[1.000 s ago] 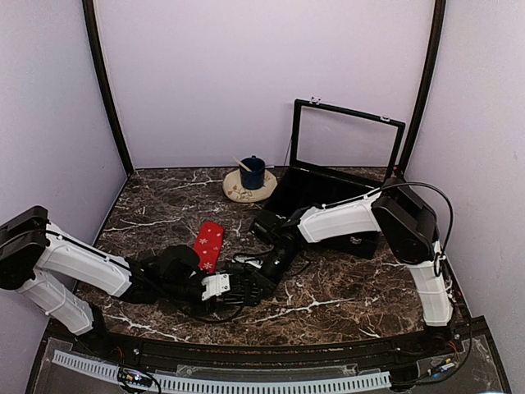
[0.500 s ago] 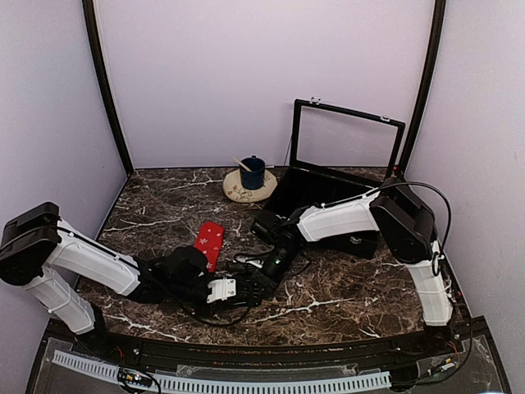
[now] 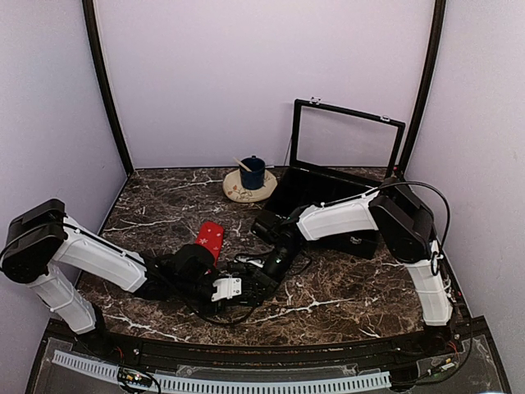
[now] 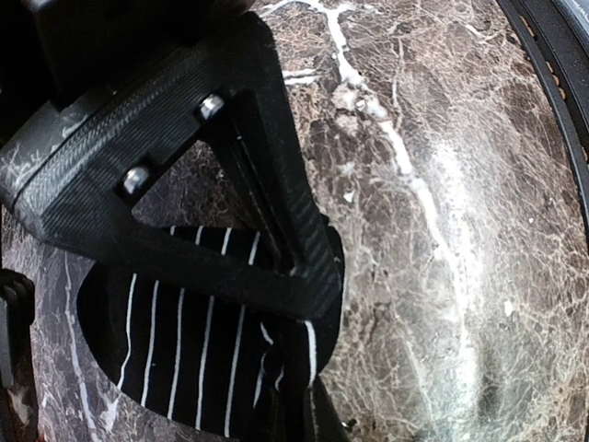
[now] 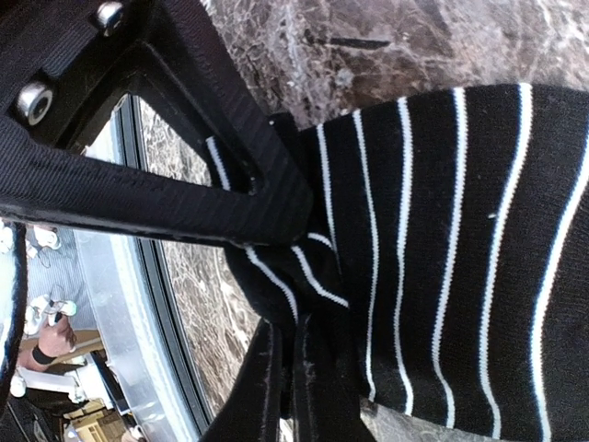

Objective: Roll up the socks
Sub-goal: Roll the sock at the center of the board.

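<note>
Black striped sock (image 5: pixel 451 239) pinched twice: left gripper (image 4: pixel 308 373) on one edge, right gripper (image 5: pixel 294 336) on another, fabric spanning between.

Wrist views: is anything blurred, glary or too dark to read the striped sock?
Left wrist: the striped sock is sharp, a pale glare band crosses the marble table, and the far-right edge goes soft. Right wrist: the stripes are crisp, with no glare on the fabric. Top external: evenly lit, but that sock is hardly distinguishable there.
</note>
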Motion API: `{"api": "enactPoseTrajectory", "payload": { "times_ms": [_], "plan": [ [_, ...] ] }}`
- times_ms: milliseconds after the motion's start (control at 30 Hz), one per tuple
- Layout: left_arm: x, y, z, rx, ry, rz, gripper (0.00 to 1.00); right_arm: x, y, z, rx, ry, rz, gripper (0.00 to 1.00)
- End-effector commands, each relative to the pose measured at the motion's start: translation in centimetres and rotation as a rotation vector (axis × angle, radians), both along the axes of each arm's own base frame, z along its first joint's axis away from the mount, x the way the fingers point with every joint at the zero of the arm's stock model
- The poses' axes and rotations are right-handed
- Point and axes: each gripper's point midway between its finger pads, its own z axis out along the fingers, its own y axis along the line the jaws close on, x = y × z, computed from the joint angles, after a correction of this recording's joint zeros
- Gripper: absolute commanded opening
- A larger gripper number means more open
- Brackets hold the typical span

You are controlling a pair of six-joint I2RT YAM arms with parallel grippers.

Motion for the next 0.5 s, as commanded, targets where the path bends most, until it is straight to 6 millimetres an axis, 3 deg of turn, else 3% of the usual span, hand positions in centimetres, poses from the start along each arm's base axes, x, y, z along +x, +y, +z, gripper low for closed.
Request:
{"api": "enactPoseTrajectory", "payload": {
  "times_ms": [0,167,467],
  "plan": [
    [-0.4,0.0,-0.4,0.035,0.053,0.014,0.00,0.5,-1.2,-1.9,-0.068,-0.005,-0.012,0.09],
    [-1.0,-0.6,-0.3,0.042,0.139,0.019,0.00,1.4,-1.6,-1.4,-0.051,-0.016,-0.042,0.23],
    [-0.8,-1.4,0.8,-0.003,0.262,0.065,0.00,3.3,-3.4,-0.5,-0.021,-0.031,-0.116,0.29]
  ]
}}
